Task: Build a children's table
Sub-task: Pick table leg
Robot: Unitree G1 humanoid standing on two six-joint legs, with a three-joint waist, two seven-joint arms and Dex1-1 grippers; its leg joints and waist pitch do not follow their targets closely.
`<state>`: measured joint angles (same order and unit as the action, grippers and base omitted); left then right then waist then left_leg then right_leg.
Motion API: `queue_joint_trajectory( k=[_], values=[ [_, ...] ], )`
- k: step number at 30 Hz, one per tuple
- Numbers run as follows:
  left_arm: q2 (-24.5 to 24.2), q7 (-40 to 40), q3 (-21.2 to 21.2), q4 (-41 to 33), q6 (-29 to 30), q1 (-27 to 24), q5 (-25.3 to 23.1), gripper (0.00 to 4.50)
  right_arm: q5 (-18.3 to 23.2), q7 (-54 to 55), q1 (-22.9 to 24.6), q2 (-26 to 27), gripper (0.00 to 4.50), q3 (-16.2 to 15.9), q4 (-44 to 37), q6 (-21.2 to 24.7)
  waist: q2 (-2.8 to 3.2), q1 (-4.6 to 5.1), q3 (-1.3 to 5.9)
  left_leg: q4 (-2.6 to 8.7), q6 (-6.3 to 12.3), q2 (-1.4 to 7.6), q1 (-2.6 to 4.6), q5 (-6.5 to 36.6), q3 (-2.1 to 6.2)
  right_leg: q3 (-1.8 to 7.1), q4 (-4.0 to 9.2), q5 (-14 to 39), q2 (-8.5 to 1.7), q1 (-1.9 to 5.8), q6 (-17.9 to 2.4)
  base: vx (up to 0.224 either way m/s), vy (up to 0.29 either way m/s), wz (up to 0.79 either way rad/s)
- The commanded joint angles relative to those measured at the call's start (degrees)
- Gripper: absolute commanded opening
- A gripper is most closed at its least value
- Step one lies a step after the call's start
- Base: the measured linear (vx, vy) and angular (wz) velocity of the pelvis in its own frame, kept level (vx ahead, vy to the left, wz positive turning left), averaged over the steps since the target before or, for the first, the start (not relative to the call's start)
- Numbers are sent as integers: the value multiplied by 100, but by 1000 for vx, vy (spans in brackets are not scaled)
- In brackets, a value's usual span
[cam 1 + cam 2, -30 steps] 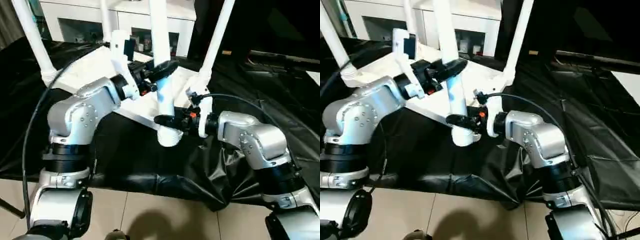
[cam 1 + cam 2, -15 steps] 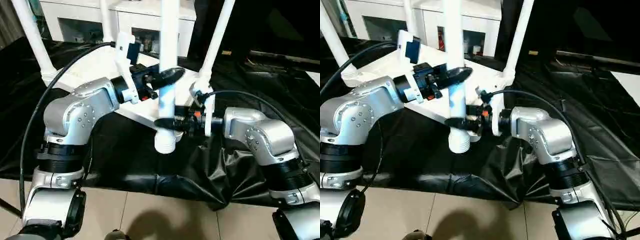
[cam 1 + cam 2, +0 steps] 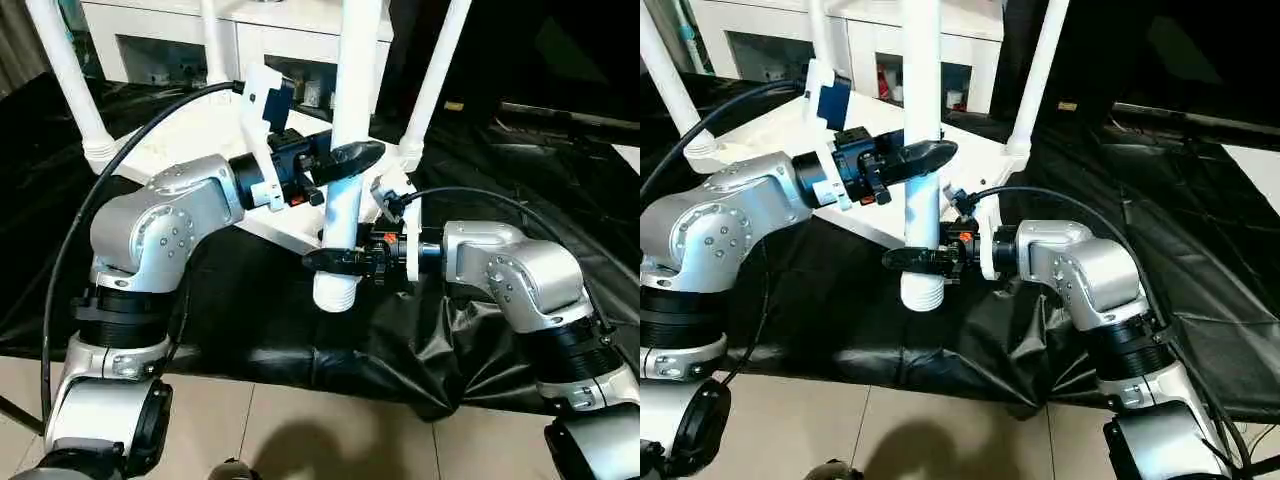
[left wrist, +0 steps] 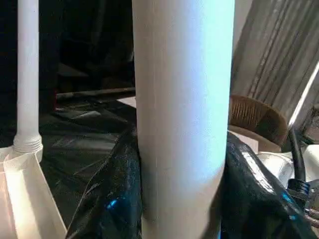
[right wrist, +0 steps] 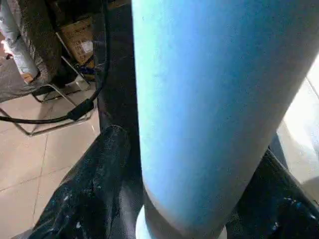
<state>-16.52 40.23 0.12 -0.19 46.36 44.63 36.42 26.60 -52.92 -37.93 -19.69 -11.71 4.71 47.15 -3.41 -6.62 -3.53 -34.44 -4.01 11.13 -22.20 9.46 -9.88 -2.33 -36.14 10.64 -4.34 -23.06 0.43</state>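
Left eye view shows four white legs: three stand in corner sockets of the upturned tabletop (image 3: 190, 135), and the fourth leg (image 3: 345, 170) is held upright at the tabletop's near corner, its ribbed end pointing down, hanging just above the black sheet (image 3: 300, 330) and clear of any socket. Two grippers clasp it, the left gripper (image 3: 345, 158) higher up, its fingers closed around the tube, and the right gripper (image 3: 335, 260) just above the ribbed end, likewise gripping it. Near the sheet's front edge the cloth lies bare, with tiled floor (image 3: 330, 440) beyond it.
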Motion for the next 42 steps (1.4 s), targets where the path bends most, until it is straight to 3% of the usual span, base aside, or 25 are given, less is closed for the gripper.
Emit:
queue_joint_trajectory(
  k=[1, 13, 23, 24, 26, 28, 29, 31, 32, 33, 34, 36, 40, 41, 42],
  values=[
    [3, 62, -46, -69, -7, 89, 17, 180, 30, 3, -80, -49, 271, 64, -9, 57, 32, -11, 432, 394, -318, 139, 123, 835, 13, 184, 372, 833, -303, 275, -977, 0, 0, 0],
    [-27, 79, 17, 64, -88, 153, -35, 180, 39, 117, -29, -7, 187, 139, -44, 111, 53, -5, 433, 395, -352, 137, 135, 913, 16, 182, 373, 774, -297, 277, -1024, 0, 0, 0],
    [-1, -186, 215, 153, -266, 190, -161, 180, 20, 177, -39, 10, 185, 177, -1, 58, 57, -8, 439, 390, -347, 136, 135, 880, 14, 182, 359, 634, -296, 285, -1071, 0, 0, 0],
    [7, -211, 226, 161, -272, 193, -167, 214, 19, 177, -39, 9, 185, 178, 0, 57, 57, -5, 438, 393, -350, 139, 130, 881, 17, 182, 354, 627, -296, 290, -1073, 0, 0, 0],
    [68, -244, 402, 194, -121, 208, 55, 249, 18, 190, -49, 8, 185, 194, 16, 34, 48, -4, 434, 387, -349, 131, 125, 897, 9, 185, 361, 647, -298, 291, -1085, 0, 0, 0],
    [131, -158, 537, 142, -38, 167, 306, 249, 20, 215, -55, 17, 184, 222, 25, 14, 50, -5, 437, 387, -338, 131, 126, 873, 16, 180, 358, 647, -297, 293, -1087, 0, 0, 0],
    [304, -131, 717, 143, -321, 119, 447, 253, 30, 256, -59, 39, 184, 265, 34, -4, 20, -5, 439, 382, -331, 128, 125, 857, 9, 178, 364, 640, -300, 296, -1118, 0, 0, 0],
    [697, -225, 1142, 283, -1041, 85, 646, 275, 49, 390, -67, 112, 184, 382, 68, -44, 14, -24, 439, 377, -302, 132, 105, 834, 11, 183, 387, 608, -327, 319, -1196, 0, 0, 0],
    [1003, -438, 1657, 480, -1219, 146, 1155, 279, 48, 563, -67, 192, 184, 508, 107, -95, 36, -27, 450, 371, -297, 133, 109, 812, 17, 180, 356, 507, -318, 315, -1197, 0, 0, 0],
    [1003, -438, 1657, 480, -1219, 146, 1155, 279, 48, 563, -67, 192, 184, 508, 107, -95, 16, -14, 439, 371, -297, 120, 97, 811, 0, 185, 360, 481, -308, 311, -1223, 0, 0, 0],
    [1249, -721, 2158, 675, -1253, 214, 1748, 279, 54, 788, -68, 289, 184, 672, 158, -131, 18, -21, 450, 369, -284, 122, 112, 876, 7, 177, 369, 506, -309, 315, -1222, 0, 0, 0],
    [1309, -694, 2313, 711, -1325, 145, 1922, 279, 74, 981, -57, 371, 184, 838, 196, -157, 25, -14, 446, 373, -302, 113, 117, 954, 11, 175, 377, 609, -297, 304, -1220, 0, 0, 0],
    [1243, -620, 2232, 774, -1244, 6, 1734, 279, -33, 1302, -1, 455, 184, 1012, 215, -336, 87, -4, 450, 385, -330, 126, 147, 952, 13, 178, 381, 623, -280, 286, -1066, 0, 0, 0],
    [994, -759, 1877, 1053, -1387, -25, 1002, 279, -238, 1491, 41, 426, 184, 1004, 245, -563, 98, -2, 438, 406, -313, 138, 150, 976, 24, 180, 419, 674, -271, 262, -930, 0, 0, 0],
    [873, -812, 1682, 1188, -1516, -38, 624, 279, -321, 1560, 63, 407, 184, 995, 251, -646, 95, 12, 442, 402, -331, 130, 152, 1000, 20, 181, 402, 713, -256, 269, -838, 0, 0, 0]
  ],
)
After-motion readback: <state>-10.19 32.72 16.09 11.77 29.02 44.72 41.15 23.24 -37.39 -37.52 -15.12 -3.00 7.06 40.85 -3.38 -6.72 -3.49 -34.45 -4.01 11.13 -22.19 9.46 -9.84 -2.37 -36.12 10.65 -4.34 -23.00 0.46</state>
